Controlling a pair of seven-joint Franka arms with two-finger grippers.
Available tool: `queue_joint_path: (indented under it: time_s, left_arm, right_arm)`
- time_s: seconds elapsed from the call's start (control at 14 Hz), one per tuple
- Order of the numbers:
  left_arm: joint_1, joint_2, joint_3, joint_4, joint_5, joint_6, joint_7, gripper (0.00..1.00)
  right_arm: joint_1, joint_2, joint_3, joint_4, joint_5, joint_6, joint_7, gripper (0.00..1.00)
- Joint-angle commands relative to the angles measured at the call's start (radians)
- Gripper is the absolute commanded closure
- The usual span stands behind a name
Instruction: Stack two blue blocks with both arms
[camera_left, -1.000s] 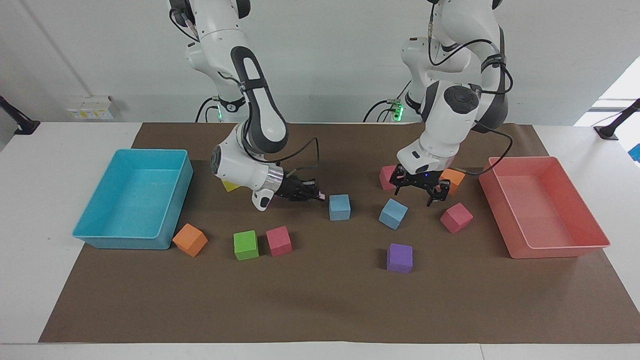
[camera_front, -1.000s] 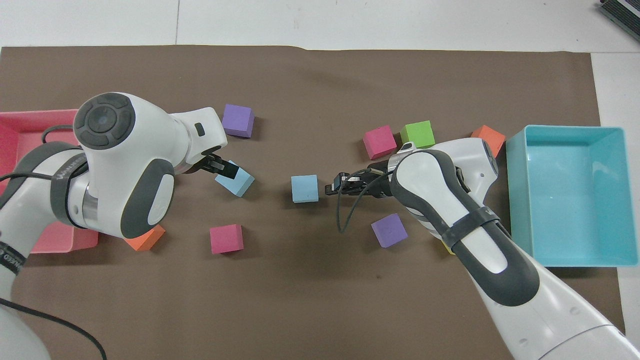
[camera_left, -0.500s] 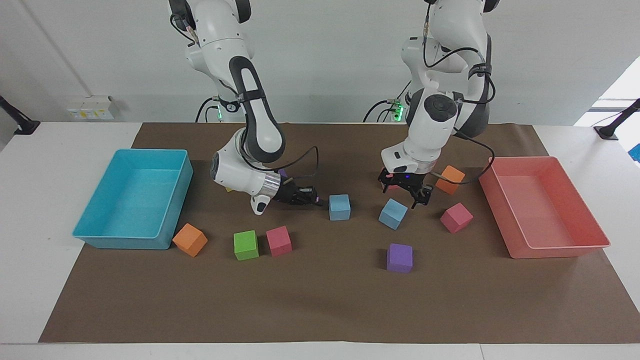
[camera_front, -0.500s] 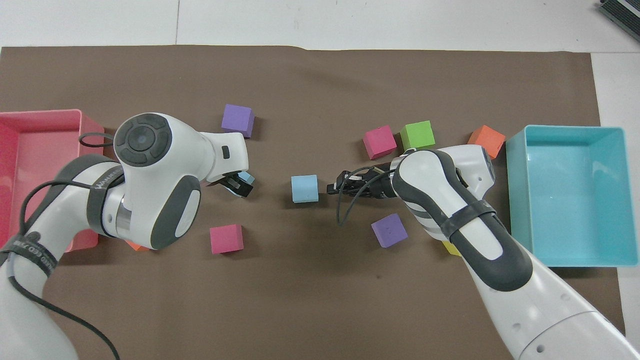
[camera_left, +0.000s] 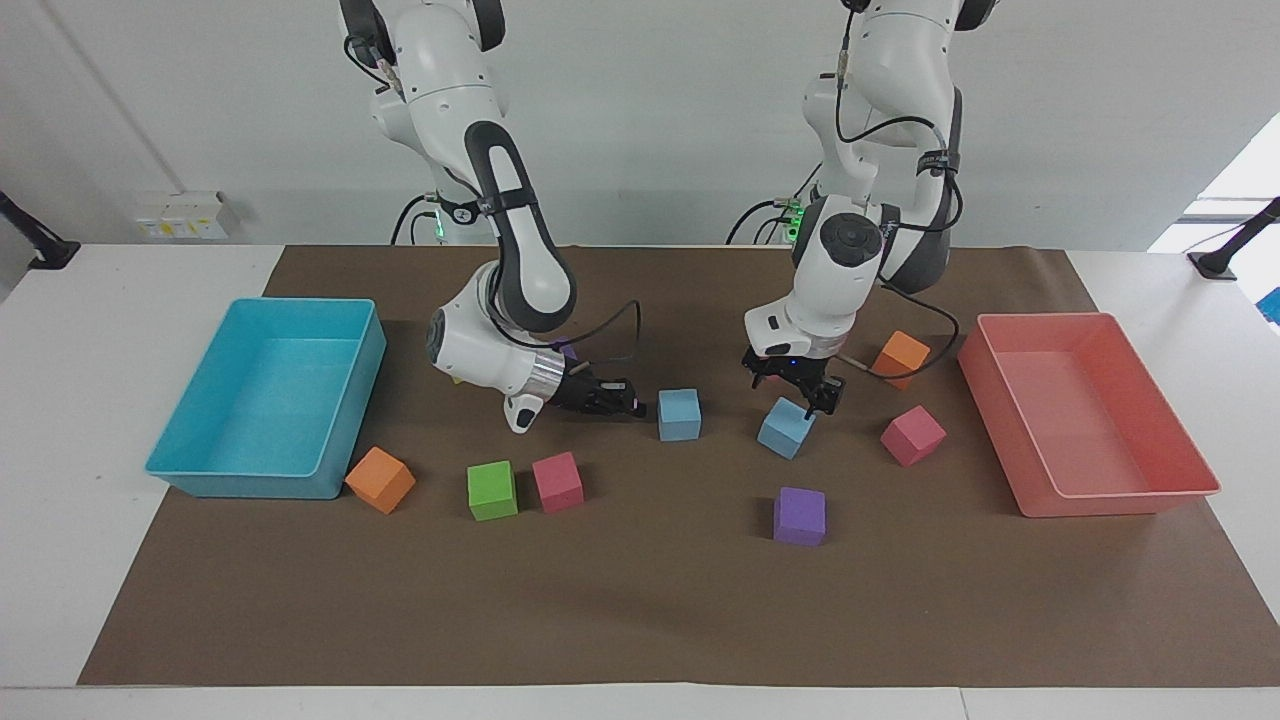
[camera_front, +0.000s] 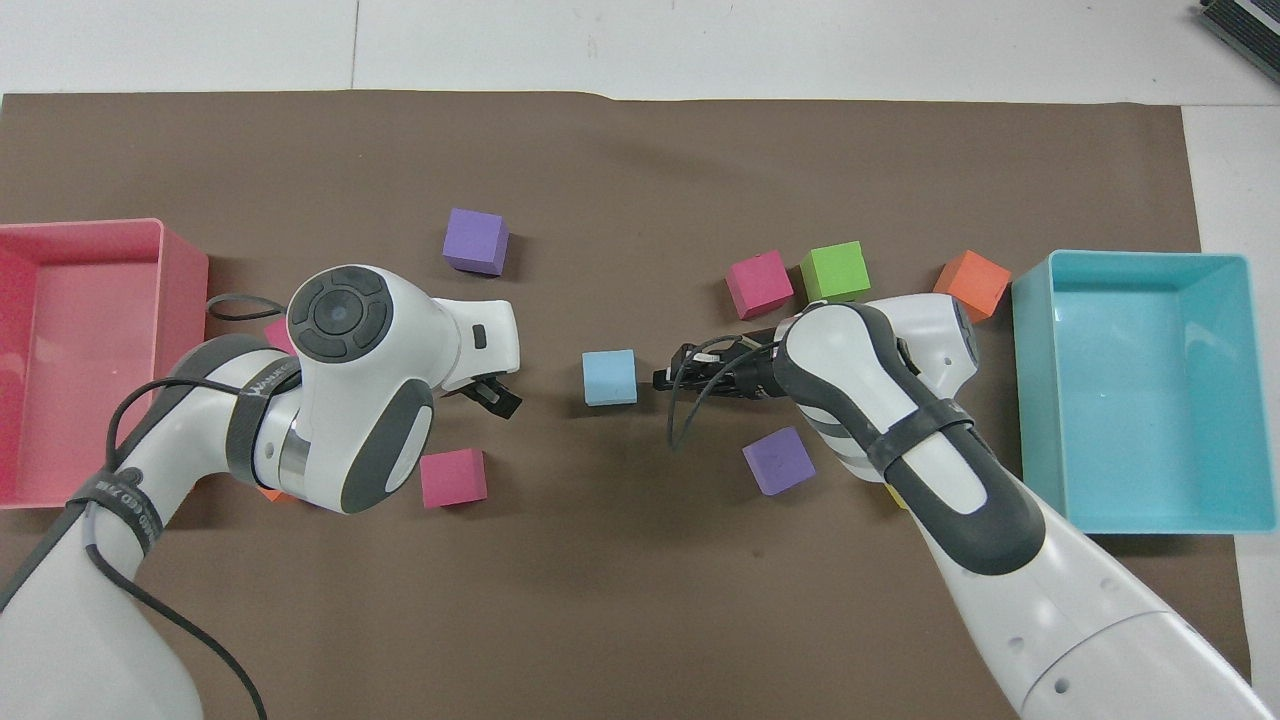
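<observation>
Your left tool (camera_left: 795, 392) hangs spread wide right over the tilted blue block (camera_left: 785, 429), set to straddle and lift it. Your right tool (camera_left: 622, 397), clenched and empty, lies low just beside the square-set blue block (camera_left: 679, 414), probably to steady that base.

From overhead, the left arm's wrist (camera_front: 400, 370) covers one blue block entirely, the right arm (camera_front: 900, 440) hides most of a yellow cube (camera_front: 897, 497), and the pink tray (camera_front: 60, 232) runs off the picture's edge.
</observation>
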Motion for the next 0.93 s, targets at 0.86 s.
queue_joint_path:
  time_s: [0.86]
  left_arm:
    - [0.005,-0.001,0.022,-0.050,0.002,0.110,-0.001,0.00]
  right_arm:
    - [-0.016,0.003,0.007,0.010,0.024,-0.023,0.003,1.00]
